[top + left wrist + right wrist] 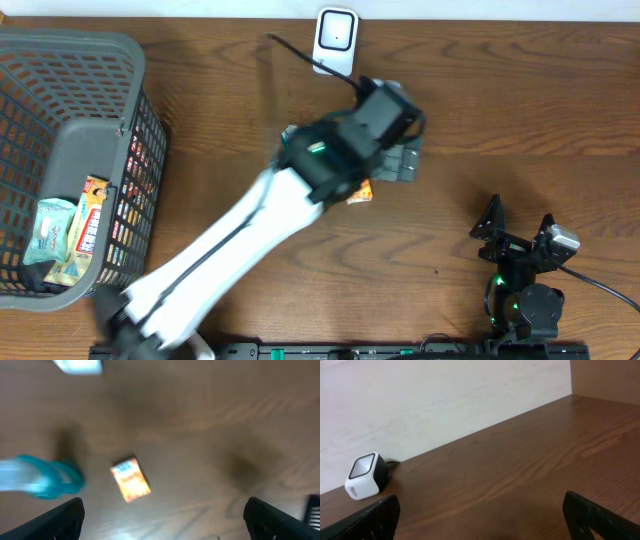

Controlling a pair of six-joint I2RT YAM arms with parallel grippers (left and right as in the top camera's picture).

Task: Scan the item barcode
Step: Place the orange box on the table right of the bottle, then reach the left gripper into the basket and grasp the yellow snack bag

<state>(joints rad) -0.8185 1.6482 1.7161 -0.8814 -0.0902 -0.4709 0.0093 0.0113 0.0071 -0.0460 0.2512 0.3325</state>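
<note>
The left tool (398, 160) stands wide, its two dark fingertips (60, 519) at the lower corners of its wrist view with nothing between them. Below it, in the gap, a small orange packet (131, 479) lies flat on the brown wooden counter (210, 435), apart from both fingers. From overhead only a corner of that packet shows, peeping out beside the white arm near the middle of the counter. Left of the packet in the wrist view lies a teal-and-blue thing (47, 477) (too blurred to name), near it but not touching.

Beyond the tool, at the far edge of the counter, sits the white scanner (337, 38), its window facing up and outward. The packet is well apart from it.

The right tool (518, 224) is also wide and holds nothing, low at the near right of the counter. Its wrist view looks across bare wood to the scanner and a pale wall (445, 395) behind.

At the far left stands a grey mesh basket (100, 140) with several snack packs (70, 228) inside
</note>
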